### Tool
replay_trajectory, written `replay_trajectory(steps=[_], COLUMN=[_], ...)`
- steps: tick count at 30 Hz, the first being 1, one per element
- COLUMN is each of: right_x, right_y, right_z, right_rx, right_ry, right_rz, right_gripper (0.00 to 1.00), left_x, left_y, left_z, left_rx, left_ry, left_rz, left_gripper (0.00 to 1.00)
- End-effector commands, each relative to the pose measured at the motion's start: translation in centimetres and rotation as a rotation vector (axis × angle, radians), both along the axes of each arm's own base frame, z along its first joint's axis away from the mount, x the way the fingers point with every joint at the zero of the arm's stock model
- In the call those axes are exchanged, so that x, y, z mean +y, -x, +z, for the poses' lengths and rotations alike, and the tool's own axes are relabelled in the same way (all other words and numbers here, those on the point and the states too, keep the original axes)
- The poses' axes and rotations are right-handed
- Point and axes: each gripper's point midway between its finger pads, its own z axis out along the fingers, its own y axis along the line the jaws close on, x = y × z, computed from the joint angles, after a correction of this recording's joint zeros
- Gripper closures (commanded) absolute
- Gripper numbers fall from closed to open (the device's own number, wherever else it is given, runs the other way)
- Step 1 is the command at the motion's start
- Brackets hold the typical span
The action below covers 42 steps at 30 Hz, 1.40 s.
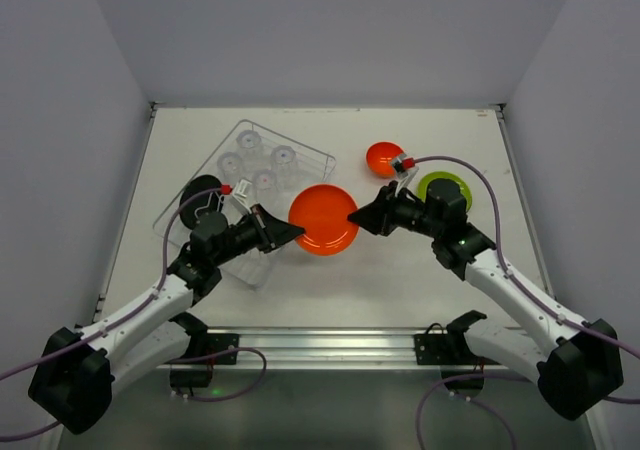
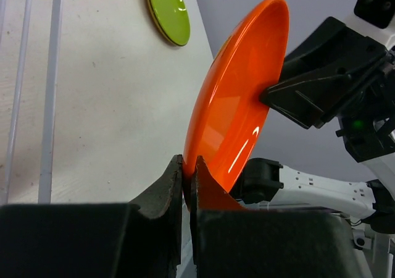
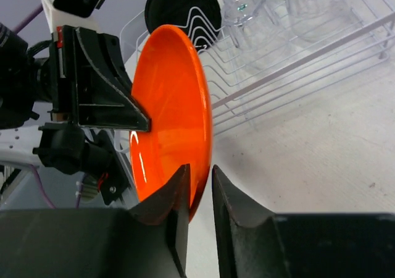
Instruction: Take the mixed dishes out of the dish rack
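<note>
An orange-red plate (image 1: 323, 219) is held roughly level above the table between both arms. My left gripper (image 2: 189, 167) is shut on its near rim (image 2: 241, 99). From the other side, my right gripper (image 3: 200, 176) straddles the opposite rim (image 3: 173, 105); its jaws stand open, with a gap beside one finger. The wire dish rack (image 1: 300, 145) lies at the back left and holds several clear glasses (image 1: 264, 160) and a black plate (image 1: 203, 198). The rack (image 3: 296, 55) and black plate (image 3: 179, 3) also show in the right wrist view.
An orange-red bowl (image 1: 383, 158) and a green plate (image 1: 444, 186) sit on the table at the back right, behind my right arm. The green plate (image 2: 168, 11) appears in the left wrist view too. Grey walls close off three sides.
</note>
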Motion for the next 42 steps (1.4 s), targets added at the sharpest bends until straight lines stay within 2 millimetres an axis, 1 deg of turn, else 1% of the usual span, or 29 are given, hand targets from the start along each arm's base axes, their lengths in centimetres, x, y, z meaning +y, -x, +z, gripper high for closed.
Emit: replay_trajectory(steps=[1, 4, 5, 6, 7, 8, 9, 10, 11, 13, 14, 15, 16, 17, 18, 19, 20, 21, 22, 23, 24, 25, 27, 29, 30, 34, 38, 40, 42], right_x=[0.9, 1.1, 1.1, 0.8, 0.7, 0.1, -0.3, -1.0, -2.2, -5.8, -7.5, -9.6, -13.6, -15.6, -18.3, -22.3, -24.2, -25.9, -28.3, -29.5, -30.8, -31.8, -33.5, -34.0, -34.1, -33.1, -32.8, -32.4, -32.0], right_y=[-0.4, -0.4, -0.6, -0.6, -0.8, -1.4, -1.8, -2.5, -3.5, -5.6, -6.1, -6.8, -8.0, -8.4, -8.8, -9.3, -9.7, -10.2, -10.5, -11.5, -11.8, -12.2, -13.2, -13.8, -14.1, -14.5, -15.3, -15.2, -15.1], right_z=[1.7, 1.9, 2.0, 1.6, 2.0, 1.4, 1.6, 1.1, 0.7, -0.4, -1.3, -1.8, -1.3, -1.5, -2.3, -2.7, -3.4, -3.6, -4.4, -5.6, -6.3, -6.9, -8.7, -9.8, -11.2, -14.0, -13.7, -14.0, -14.1], right_rx=[-0.057, -0.059, -0.064, -0.056, -0.053, -0.045, -0.044, -0.022, -0.003, 0.092, 0.139, 0.173, 0.196, 0.199, 0.219, 0.218, 0.241, 0.253, 0.27, 0.314, 0.329, 0.34, 0.39, 0.43, 0.46, 0.544, 0.546, 0.563, 0.565], right_ry=[-0.027, -0.058, -0.068, -0.074, -0.103, -0.098, -0.106, -0.096, -0.086, -0.102, -0.119, -0.152, -0.237, -0.268, -0.301, -0.325, -0.335, -0.357, -0.358, -0.346, -0.342, -0.332, -0.293, -0.279, -0.27, -0.279, -0.239, -0.233, -0.234], right_rz=[0.028, 0.029, 0.014, -0.005, -0.028, -0.085, -0.124, -0.175, -0.253, -0.41, -0.474, -0.555, -0.705, -0.781, -0.899, -1.037, -1.108, -1.17, -1.256, -1.296, -1.344, -1.383, -1.427, -1.427, -1.422, -1.371, -1.315, -1.296, -1.275], right_gripper=[0.8, 0.95, 1.0, 1.0, 1.0, 1.0, 1.0, 1.0, 1.0, 1.0, 1.0, 1.0, 1.0, 1.0, 1.0, 1.0, 1.0, 1.0, 1.0, 1.0, 1.0, 1.0, 1.0, 1.0, 1.0, 1.0, 1.0, 1.0, 0.91], left_x=[-0.4, -0.5, -0.3, -0.1, 0.0, 0.7, 1.2, 2.8, 4.0, 6.7, 9.9, 11.4, 12.8, 14.8, 15.5, 16.0, 17.0, 17.5, 18.1, 18.5, 18.7, 19.3, 19.4, 19.6, 19.5, 18.8, 18.2, 18.1, 18.0], left_y=[0.3, 0.1, 0.1, -0.1, -0.5, -0.7, -1.0, -1.7, -2.0, -2.6, -2.7, -2.5, -2.2, -1.6, -1.3, -1.0, -0.5, -0.4, -0.1, -0.1, -0.1, 0.1, 0.3, 0.6, 0.6, 0.3, 0.0, -0.1, -0.2], left_z=[2.0, 2.2, 1.7, 1.8, 3.0, 2.5, 2.9, 3.6, 3.6, 4.3, 4.7, 4.9, 5.0, 4.9, 5.4, 5.6, 6.2, 5.7, 6.4, 6.3, 4.4, 4.9, 5.0, 5.8, 5.5, 4.4, 3.8, 3.5, 3.5], left_rx=[-0.077, -0.103, -0.107, -0.118, -0.143, -0.145, -0.163, -0.186, -0.191, -0.216, -0.211, -0.208, -0.209, -0.218, -0.232, -0.243, -0.276, -0.276, -0.312, -0.33, -0.324, -0.348, -0.36, -0.381, -0.38, -0.35, -0.334, -0.33, -0.33], left_ry=[0.051, 0.022, -0.017, -0.04, -0.054, -0.119, -0.152, -0.24, -0.308, -0.439, -0.57, -0.627, -0.679, -0.754, -0.769, -0.782, -0.784, -0.791, -0.756, -0.753, -0.775, -0.736, -0.71, -0.685, -0.686, -0.719, -0.739, -0.748, -0.747], left_rz=[-0.029, -0.039, -0.038, -0.03, -0.016, 0.014, 0.038, 0.113, 0.156, 0.26, 0.367, 0.411, 0.449, 0.491, 0.511, 0.527, 0.561, 0.579, 0.624, 0.65, 0.648, 0.699, 0.713, 0.725, 0.721, 0.674, 0.638, 0.629, 0.626], left_gripper=[1.0, 1.0, 0.93, 0.8, 0.51, 0.41, 0.31, 0.11, 0.01, 0.0, 0.0, 0.0, 0.0, 0.0, 0.0, 0.0, 0.0, 0.0, 0.0, 0.0, 0.0, 0.0, 0.0, 0.0, 0.0, 0.0, 0.0, 0.0, 0.0])
